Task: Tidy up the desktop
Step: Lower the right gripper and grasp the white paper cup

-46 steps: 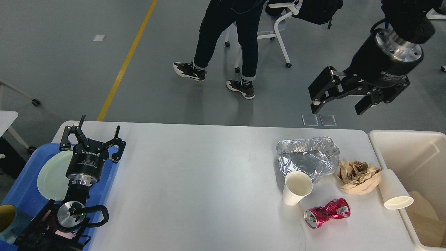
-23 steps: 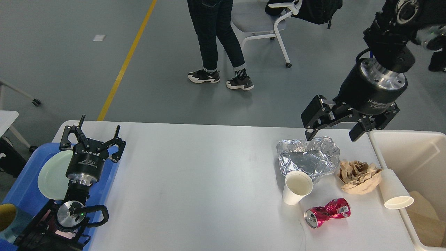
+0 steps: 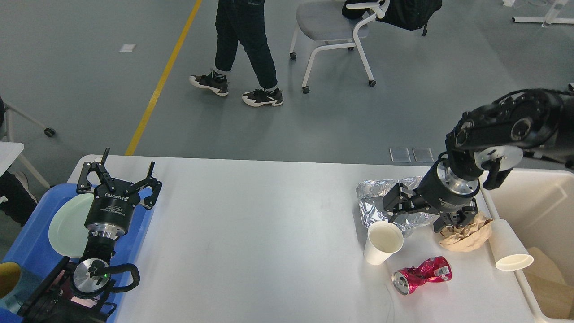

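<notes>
Right claw (image 3: 419, 214): over the right end of the counter (image 3: 269, 242), fingers spread, one finger (image 3: 394, 207) over the crumpled foil (image 3: 374, 202), the other above the edge of the brown paper wad (image 3: 466, 233). Nothing is seen gripped between them. Whether the fingertips touch the foil or the counter beneath cannot be told.

Around this claw: an upright paper cup (image 3: 381, 242) stands just in front of the foil, touching or nearly touching it. A crushed red can (image 3: 421, 274) lies on its side nearer the front edge, apart from the cup. A second paper cup (image 3: 509, 246) lies tipped against the rim of the cream bin (image 3: 538, 202), just beside the paper wad. The bin stands off the right end of the counter.

Left claw (image 3: 119, 177): fingers spread, holding nothing, poised over the left edge of the counter where it meets the blue tray (image 3: 27, 242). A pale plate (image 3: 67, 224) rests in the tray, partly under the arm.

Counter: white, runs the full width beneath and between both claws; its middle stretch carries no items, and all the litter sits at the right end under and around the right claw.

Beyond: grey floor, a yellow line (image 3: 161, 80), a chair (image 3: 332, 27), and a person's legs (image 3: 242, 49).
</notes>
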### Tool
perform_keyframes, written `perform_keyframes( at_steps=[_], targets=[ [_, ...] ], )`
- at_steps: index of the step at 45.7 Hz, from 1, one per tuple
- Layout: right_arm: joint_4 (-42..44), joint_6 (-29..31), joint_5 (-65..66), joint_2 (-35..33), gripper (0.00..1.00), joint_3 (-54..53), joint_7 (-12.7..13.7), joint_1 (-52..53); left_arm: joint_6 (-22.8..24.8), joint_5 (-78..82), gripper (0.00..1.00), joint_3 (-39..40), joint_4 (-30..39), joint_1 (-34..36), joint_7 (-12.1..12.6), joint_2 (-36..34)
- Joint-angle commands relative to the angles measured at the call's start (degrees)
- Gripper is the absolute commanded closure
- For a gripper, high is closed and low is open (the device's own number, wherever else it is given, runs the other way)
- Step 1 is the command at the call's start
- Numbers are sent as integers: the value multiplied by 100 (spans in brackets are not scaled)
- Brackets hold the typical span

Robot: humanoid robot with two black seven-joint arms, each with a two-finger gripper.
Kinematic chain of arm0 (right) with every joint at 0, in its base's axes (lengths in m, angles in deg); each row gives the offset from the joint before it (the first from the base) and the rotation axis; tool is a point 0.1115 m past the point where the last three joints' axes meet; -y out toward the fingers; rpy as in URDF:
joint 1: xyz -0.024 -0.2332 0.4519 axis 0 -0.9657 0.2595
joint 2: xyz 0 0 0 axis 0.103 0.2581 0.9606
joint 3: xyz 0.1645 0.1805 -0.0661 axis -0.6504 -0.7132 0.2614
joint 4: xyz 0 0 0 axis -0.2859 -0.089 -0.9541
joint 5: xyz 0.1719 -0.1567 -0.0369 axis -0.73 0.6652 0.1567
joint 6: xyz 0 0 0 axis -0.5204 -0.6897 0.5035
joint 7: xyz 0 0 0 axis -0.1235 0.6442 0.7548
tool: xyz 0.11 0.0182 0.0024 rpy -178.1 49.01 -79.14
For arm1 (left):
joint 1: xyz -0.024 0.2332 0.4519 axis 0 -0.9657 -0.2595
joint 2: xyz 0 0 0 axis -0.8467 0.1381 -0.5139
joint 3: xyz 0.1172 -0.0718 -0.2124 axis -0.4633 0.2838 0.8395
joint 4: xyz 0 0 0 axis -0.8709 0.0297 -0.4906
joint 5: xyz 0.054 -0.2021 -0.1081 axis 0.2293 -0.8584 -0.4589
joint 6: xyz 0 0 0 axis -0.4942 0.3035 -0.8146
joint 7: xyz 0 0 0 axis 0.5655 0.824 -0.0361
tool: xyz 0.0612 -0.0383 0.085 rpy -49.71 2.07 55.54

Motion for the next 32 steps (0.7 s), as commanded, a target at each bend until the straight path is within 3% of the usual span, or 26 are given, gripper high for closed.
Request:
perform_keyframes(
  at_steps=[1, 11, 23, 32],
  targets=[
    [340, -421, 1, 10, 0, -170, 0, -715, 0, 0, 4, 0, 0, -3, 0, 0],
    [938, -790, -8, 159, 0, -337, 0, -1463, 0, 0, 4, 0, 0, 6, 0, 0],
    [1334, -834, -8, 449, 1, -715, 0, -2070, 0, 0, 4, 0, 0, -3, 0, 0],
    [1676, -870, -8, 537, 15, -741, 0, -2430, 0, 0, 4, 0, 0, 6, 0, 0]
  ],
)
